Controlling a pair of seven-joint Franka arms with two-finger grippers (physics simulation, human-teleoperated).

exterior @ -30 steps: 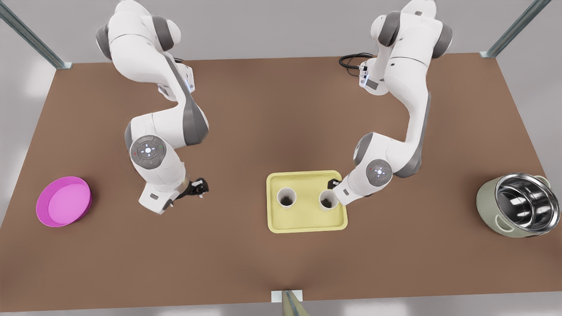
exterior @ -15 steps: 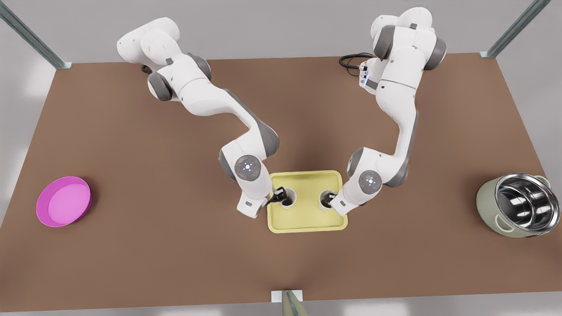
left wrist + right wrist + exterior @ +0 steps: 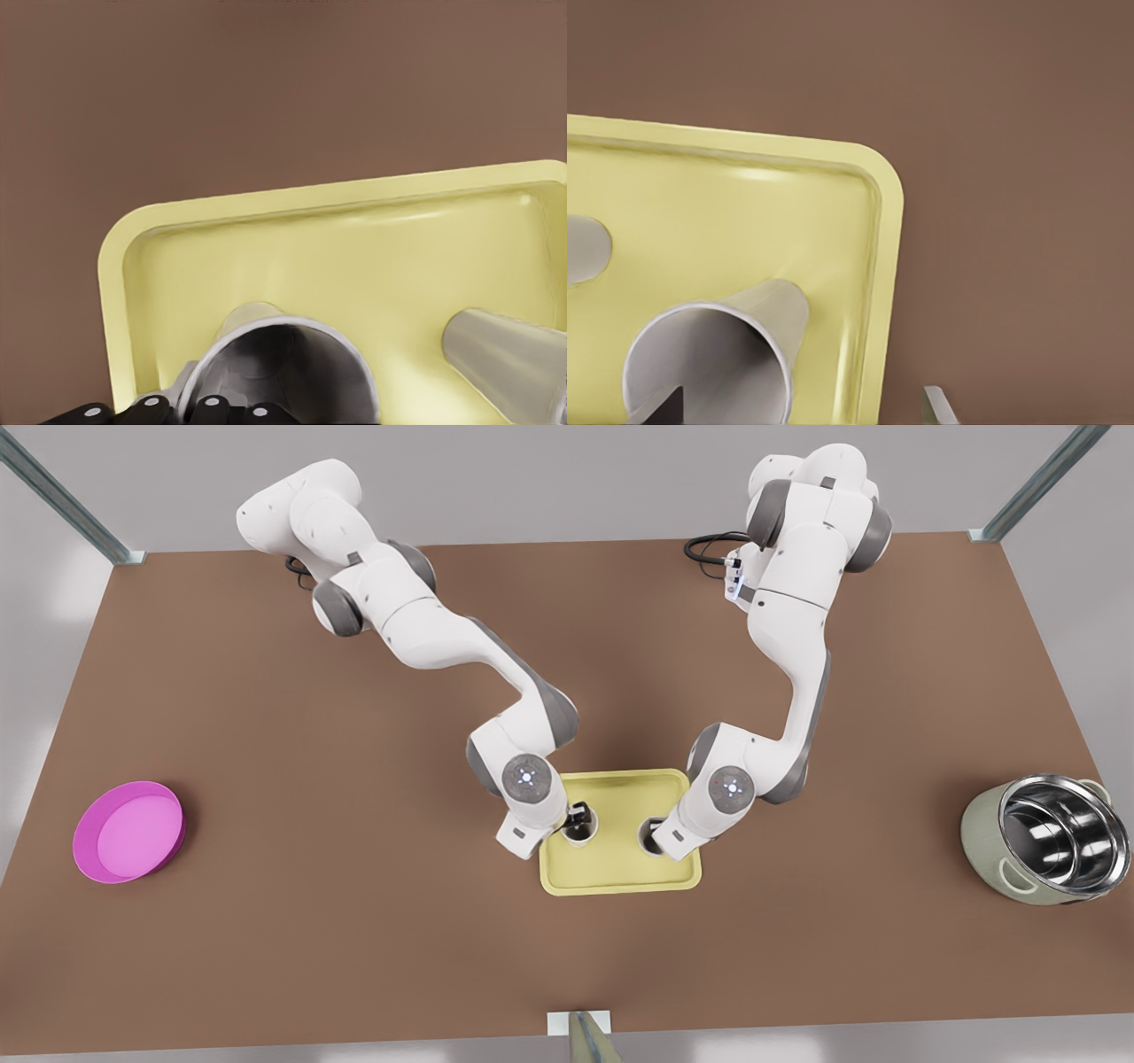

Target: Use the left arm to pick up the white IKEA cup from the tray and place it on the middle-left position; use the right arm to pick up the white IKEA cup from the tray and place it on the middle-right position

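A pale yellow tray (image 3: 620,868) lies at the table's middle front with two white cups standing in it. My left gripper (image 3: 578,817) is down at the rim of the cup on the front view's left (image 3: 586,833); the left wrist view has that cup's open mouth (image 3: 283,372) close up, the other cup (image 3: 509,363) beside it. My right gripper (image 3: 657,834) covers most of the cup on the front view's right (image 3: 646,838). In the right wrist view it (image 3: 804,407) is open, one finger inside the cup (image 3: 709,363), the other outside over the tray's rim (image 3: 873,292).
A magenta bowl (image 3: 129,833) sits at the front view's far left, a steel pot (image 3: 1045,840) at the far right. A black cable (image 3: 709,545) loops by the right arm's base. Bare brown tabletop lies on both sides of the tray.
The left arm swung from the front view's left over to the tray and brought its gripper down onto the left cup. The right gripper shifted leftward over the right cup.
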